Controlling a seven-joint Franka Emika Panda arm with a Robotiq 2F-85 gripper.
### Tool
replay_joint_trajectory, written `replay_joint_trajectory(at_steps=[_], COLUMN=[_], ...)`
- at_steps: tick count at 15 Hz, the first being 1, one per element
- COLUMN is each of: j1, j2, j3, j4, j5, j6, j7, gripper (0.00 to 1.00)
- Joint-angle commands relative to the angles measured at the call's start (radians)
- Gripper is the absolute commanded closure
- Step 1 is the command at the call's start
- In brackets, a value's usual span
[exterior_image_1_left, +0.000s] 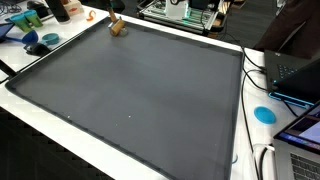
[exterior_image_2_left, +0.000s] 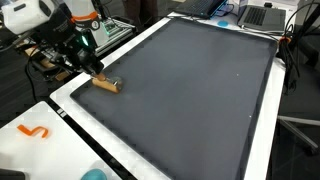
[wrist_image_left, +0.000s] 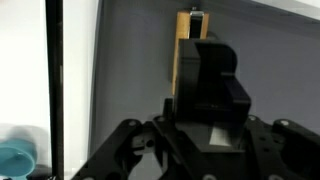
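Grey mat (exterior_image_2_left: 190, 90) covers the table (exterior_image_2_left: 55, 118). Near its left edge in an exterior view lies a wooden block (exterior_image_2_left: 106, 85), long axis running upper left to lower right. The gripper (exterior_image_2_left: 92, 68) hangs at the block's upper-left end; I cannot tell whether it is open or closed.

At the upper left of the frame the hand (exterior_image_2_left: 90, 64) sits on one end of a wooden block (exterior_image_2_left: 106, 85) lying flat near the left edge of the dark grey mat (exterior_image_2_left: 190, 90); its finger gap is not readable. An orange hook (exterior_image_2_left: 35, 131) lies on the white desk (exterior_image_2_left: 58, 150) at lower left.
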Motion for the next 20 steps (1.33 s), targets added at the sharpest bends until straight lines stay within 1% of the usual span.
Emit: replay_joint_trajectory(at_steps=[1, 6, 10, 13, 17, 20], j1=[0.004, 0.011, 0.016, 0.015, 0.01, 0.001], j2=[0.038, 0.059, 0.096, 0.109, 0.132, 0.15], j3=[0.021, 0.033, 0.039, 0.04, 0.041, 0.042], j4=[-0.002, -0.002, 0.011, 0.019, 0.017, 0.015], j5=[0.017, 0.024, 0.056, 0.103, 0.167, 0.181], j6=[-0.009, -0.061, -0.108, -0.134, -0.139, -0.12], j7=[0.025, 0.037, 0.02, -0.009, -0.045, -0.041], gripper=[0.75, 0.75, 0.75, 0.75, 0.75, 0.75])
